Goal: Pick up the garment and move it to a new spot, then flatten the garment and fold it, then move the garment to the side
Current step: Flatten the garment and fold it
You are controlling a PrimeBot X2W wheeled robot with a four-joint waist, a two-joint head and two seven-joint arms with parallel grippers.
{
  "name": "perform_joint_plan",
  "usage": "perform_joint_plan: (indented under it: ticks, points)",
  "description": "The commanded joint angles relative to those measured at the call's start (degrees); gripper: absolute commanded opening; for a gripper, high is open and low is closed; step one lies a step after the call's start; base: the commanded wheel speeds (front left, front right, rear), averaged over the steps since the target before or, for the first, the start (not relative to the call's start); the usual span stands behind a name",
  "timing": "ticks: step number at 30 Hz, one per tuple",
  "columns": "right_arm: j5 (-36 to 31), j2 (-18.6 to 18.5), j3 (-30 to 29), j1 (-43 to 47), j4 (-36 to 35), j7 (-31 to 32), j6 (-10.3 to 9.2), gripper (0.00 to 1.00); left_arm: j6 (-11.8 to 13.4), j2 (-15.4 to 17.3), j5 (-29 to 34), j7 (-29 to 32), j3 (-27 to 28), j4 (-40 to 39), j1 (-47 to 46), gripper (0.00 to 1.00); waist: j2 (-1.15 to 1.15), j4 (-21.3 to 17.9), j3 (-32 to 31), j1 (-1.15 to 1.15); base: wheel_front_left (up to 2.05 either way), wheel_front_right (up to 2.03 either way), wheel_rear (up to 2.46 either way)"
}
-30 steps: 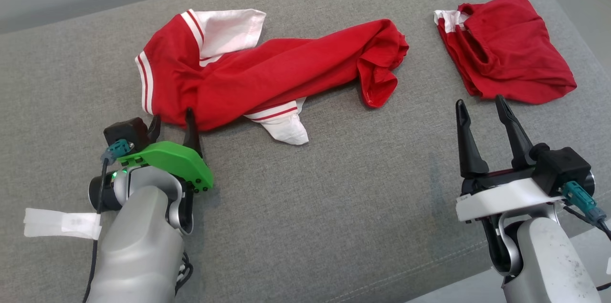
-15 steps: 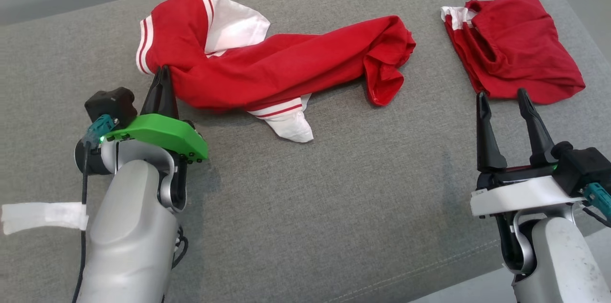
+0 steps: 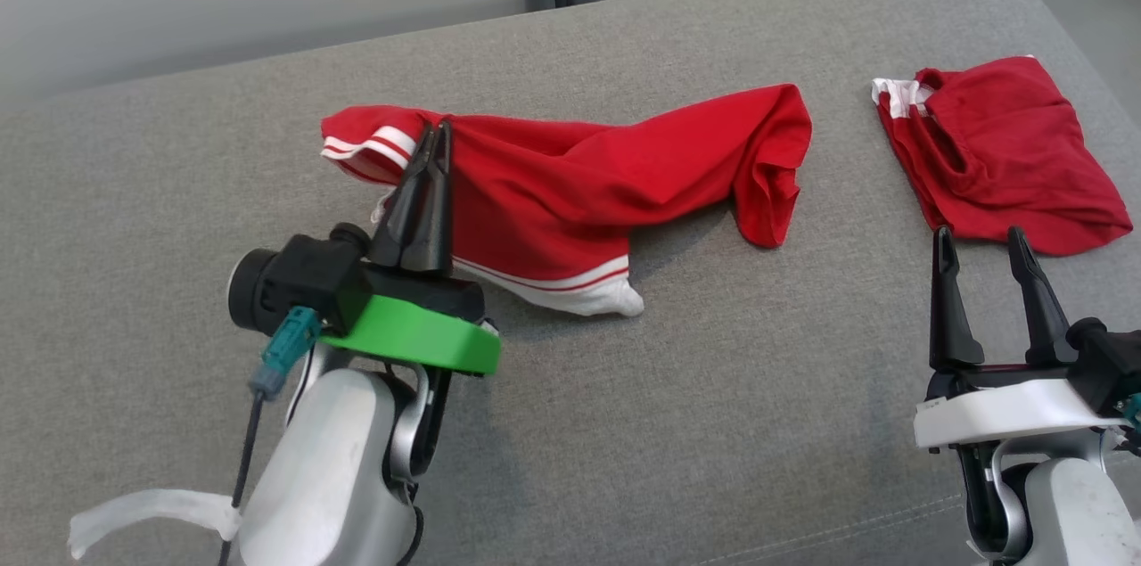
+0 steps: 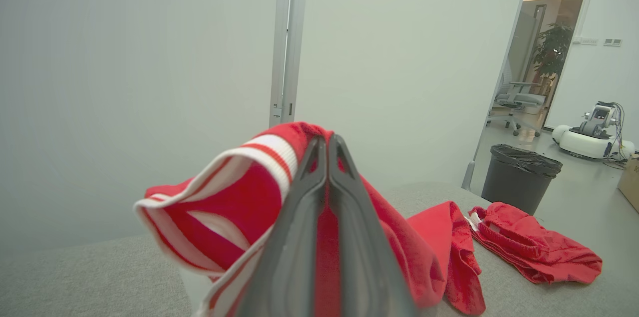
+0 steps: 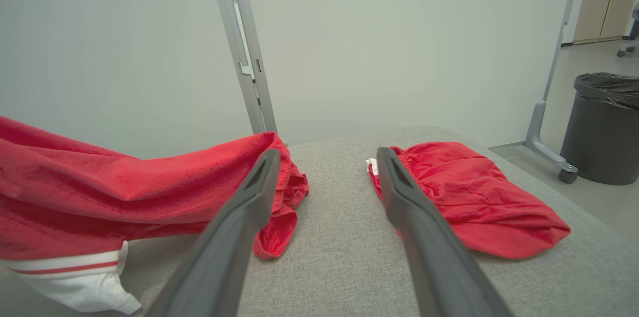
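Left gripper (image 3: pixel 435 134): closed tight on plain red cloth beside the striped edge of the garment (image 3: pixel 615 178); that edge is raised off the cushion (image 3: pixel 713 423).
Right gripper (image 3: pixel 979 234): fingers wide apart, holding nothing, low at the near right, clear of all cloth.
Garment: bunched in a long roll across the middle of the cushion. The far end and a white-trimmed part rest on the surface.
Second garment (image 3: pixel 998 156): folded pile at the right, near the far end of the first, not touching it.
Risk, slip: the pinch appears to take only a thin bit of cloth. The hanging weight may pull it free during the lift.
Risk, drag: the trailing end may sweep along the cushion and shift the second garment if the carry goes right.
Risk, twist: a one-point lift lets the cloth rotate and bunch, which makes flattening harder.
Bin (image 4: pixel 519 172): black-lined, on the floor beyond the cushion. Contents cannot be seen.
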Motion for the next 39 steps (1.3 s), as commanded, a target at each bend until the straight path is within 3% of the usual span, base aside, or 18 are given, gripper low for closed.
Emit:
perform_joint_plan:
  ticks: [1,5,9,14,22,31,39]
  points:
    - [0.4,-0.2,-0.2,0.9,0.0,-0.2,0.00,1.00,0.5,0.2,0.8,0.0,-1.1,-2.0,1.5,0.00,0.00,2.0,-2.2,0.00,0.00,0.00,0.00]
    - [0.7,-0.2,-0.2,1.5,-0.4,-0.2,0.00,1.00,3.2,0.3,3.1,2.8,-4.3,-8.8,3.6,0.00,0.00,2.2,-2.4,0.00,0.00,0.00,0.00]
    - [1.0,-0.2,0.6,0.5,-0.3,-0.2,0.00,1.00,4.9,0.9,2.4,5.4,-3.3,-8.3,3.9,0.00,0.00,1.1,-0.9,0.00,0.00,0.00,0.00]
    - [0.9,-0.1,2.1,-1.3,0.0,-0.2,0.00,1.00,6.1,2.4,2.1,5.1,-0.2,1.0,-0.3,0.00,0.00,-1.2,1.9,0.00,0.00,0.00,0.00]
    - [0.8,-0.1,4.2,-3.6,-0.1,-0.2,0.00,1.00,6.1,2.4,0.3,0.8,4.4,15.1,-11.9,0.00,0.00,-5.3,6.6,0.00,0.00,0.00,0.00]
    - [1.8,-0.1,7.2,-6.0,0.2,-0.2,0.00,1.00,6.7,4.1,3.8,0.0,6.9,28.6,-25.9,0.00,0.00,-9.7,10.7,0.00,0.00,0.00,0.00]
    - [2.5,-0.1,9.3,-7.1,1.3,-0.2,0.00,1.00,5.5,1.9,5.3,0.0,6.3,37.5,-29.7,0.00,0.00,-11.7,11.8,0.00,0.00,0.00,0.00]
